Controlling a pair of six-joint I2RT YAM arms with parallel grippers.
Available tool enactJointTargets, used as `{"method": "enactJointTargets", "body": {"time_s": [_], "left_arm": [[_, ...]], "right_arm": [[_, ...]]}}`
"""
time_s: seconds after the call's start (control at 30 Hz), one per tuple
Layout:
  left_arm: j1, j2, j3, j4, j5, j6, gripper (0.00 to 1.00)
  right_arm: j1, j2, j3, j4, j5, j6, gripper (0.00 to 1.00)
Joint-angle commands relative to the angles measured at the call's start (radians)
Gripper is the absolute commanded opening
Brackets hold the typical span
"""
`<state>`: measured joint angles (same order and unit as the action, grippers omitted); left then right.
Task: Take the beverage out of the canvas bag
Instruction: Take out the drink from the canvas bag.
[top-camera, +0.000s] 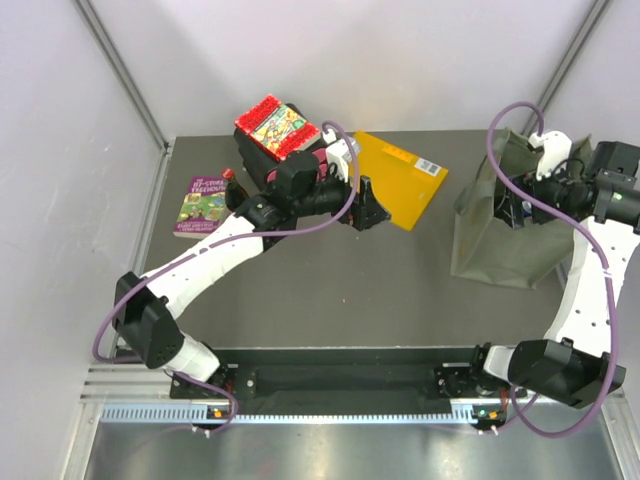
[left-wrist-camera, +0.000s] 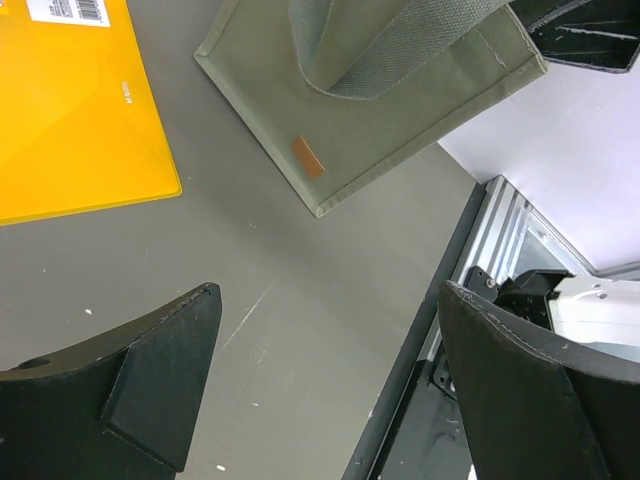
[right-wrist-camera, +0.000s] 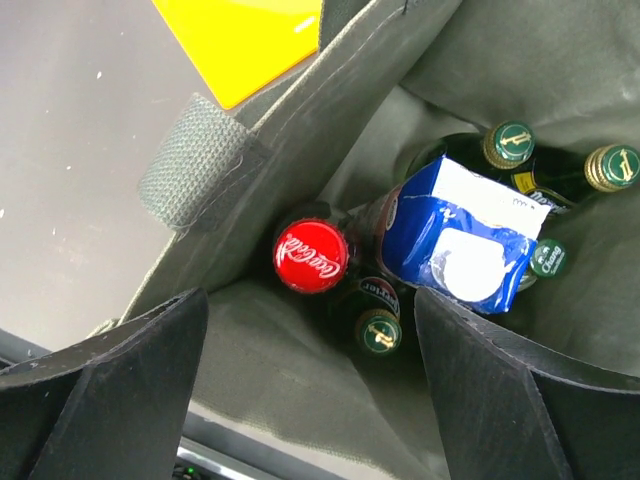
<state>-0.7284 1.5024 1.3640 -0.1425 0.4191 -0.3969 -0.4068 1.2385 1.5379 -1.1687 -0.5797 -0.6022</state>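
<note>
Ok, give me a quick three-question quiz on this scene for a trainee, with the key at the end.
1. True or false: the canvas bag lies flat and empty.
2. The red bottle cap inside the bag reads: A) Coca-Cola, B) Pepsi, C) Sprite.
3. Fill in: the ___ pincer hangs above the bag's open top, jaws apart, holding nothing.
Key: 1 false; 2 A; 3 right.

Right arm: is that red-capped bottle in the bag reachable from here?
Probably yes: the right gripper hangs open over the canvas bag, the red-capped bottle uncovered below; the blue carton crowds one side.
</note>
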Motion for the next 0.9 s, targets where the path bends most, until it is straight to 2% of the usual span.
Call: {"method": "enactJointTargets", "body": {"time_s": [0.0,0.3,0.57,0.77,0.87], "left_arm": [[-0.005,0.016,0.003,0.078,0.038,0.015,0.93],[-0.005,0.012,-0.017,0.086,0.029,0.012,0.93],[-0.005,-0.007,-0.043,0.087,0.009,0.013,0.93],[-0.005,-0.011,-0.051,0.087,0.004,0.02,0.93],[-0.005,-0.014,-0.055,0.087,0.001,0.02,0.93]], "right_arm": [[0.006,0.004,-0.01,0.036,-0.011,-0.016,0.84],[0.042,0.052,0.011,0.076,0.004,-0.015,0.81],[0.085,0.058,0.008,0.099,0.032,-0.022,0.7],[0.12,0.073,0.014,0.109,0.052,-0.004,0.58],[0.149,0.073,0.011,0.11,0.073,0.002,0.57]]}}
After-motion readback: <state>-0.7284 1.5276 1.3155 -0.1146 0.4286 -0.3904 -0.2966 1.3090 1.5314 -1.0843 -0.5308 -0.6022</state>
